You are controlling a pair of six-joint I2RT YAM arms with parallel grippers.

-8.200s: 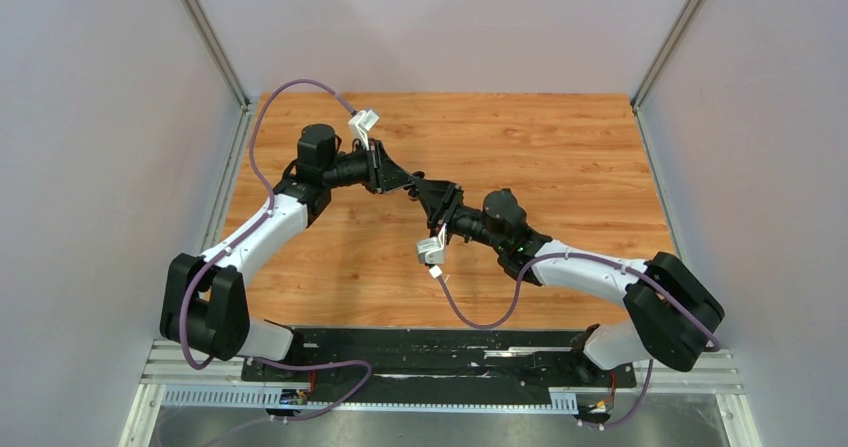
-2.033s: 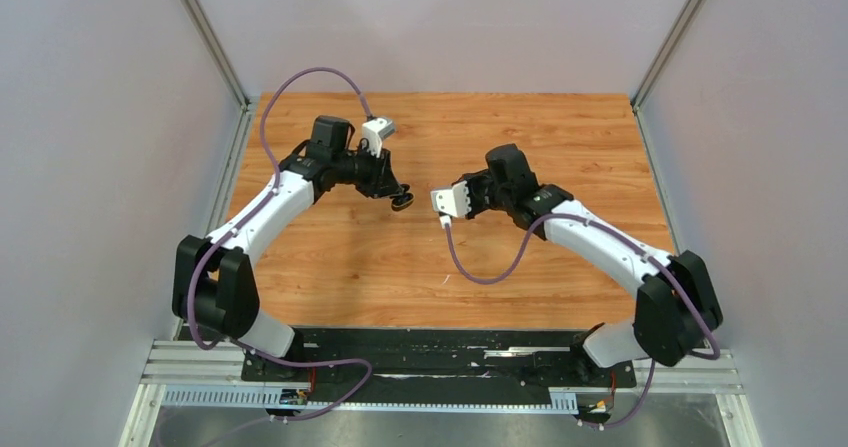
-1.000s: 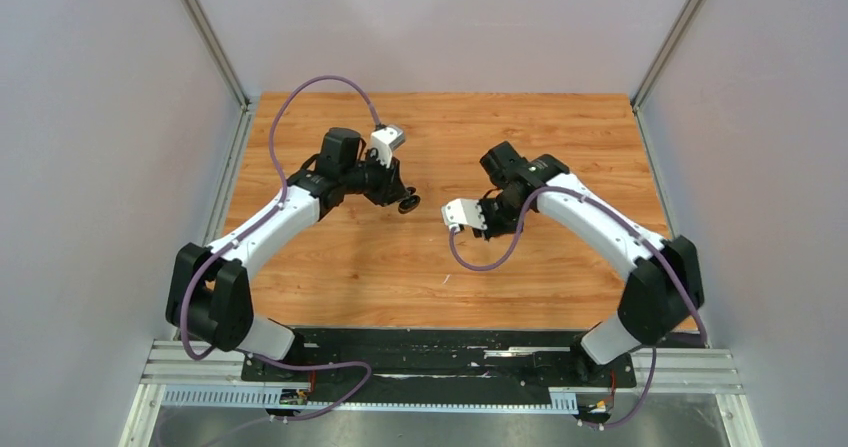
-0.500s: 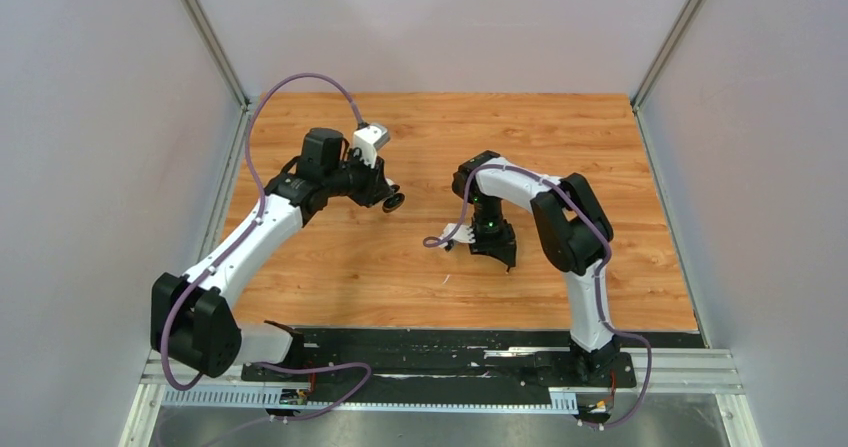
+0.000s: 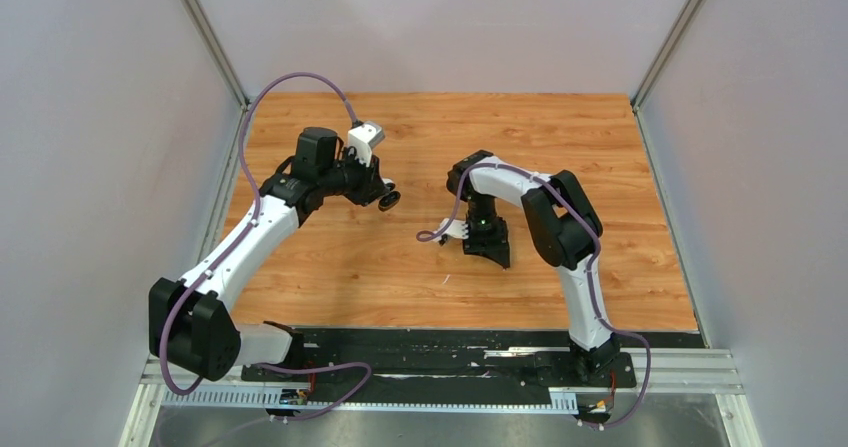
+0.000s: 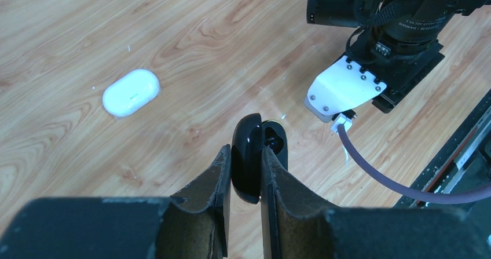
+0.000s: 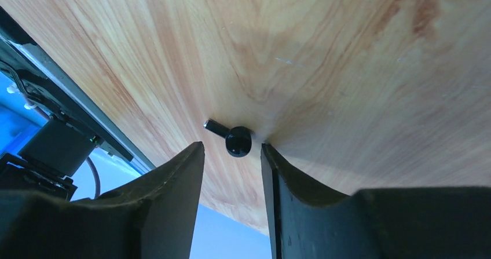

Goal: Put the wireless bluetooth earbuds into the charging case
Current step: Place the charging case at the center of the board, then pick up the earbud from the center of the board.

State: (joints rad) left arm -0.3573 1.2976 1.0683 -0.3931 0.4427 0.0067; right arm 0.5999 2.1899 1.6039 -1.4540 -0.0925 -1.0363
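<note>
Nearest to me, the right claw points down at a slant at the desk, its two fingers parted and gripping nothing. Between the fingertips lies the black earbud, a small glossy bead flat on the wood with its short stem sticking out to one side. It touches neither finger.

Further back and to the left, the left claw hangs above the desk, clenched on the black charging case. The case is pinched on edge with its lid swung open, so the hollow inside faces away from the fingers. Beyond it a white case lies shut on the wood, well apart from everything else. I can't spot any white earbuds from here.

I'd say the pick-up of the earbud is about to start, and it looks like the chancy part. The bud is tiny and slick and the fingers are thick. If they close off-centre or catch the stem, I expect it to pop out sideways and skitter across the desk. If they come down too low, the tips could grind on the wood; too high, and they close on air. The case is held by a narrow bite, so a push while seating the bud could twist it or nudge the lid shut.
</note>
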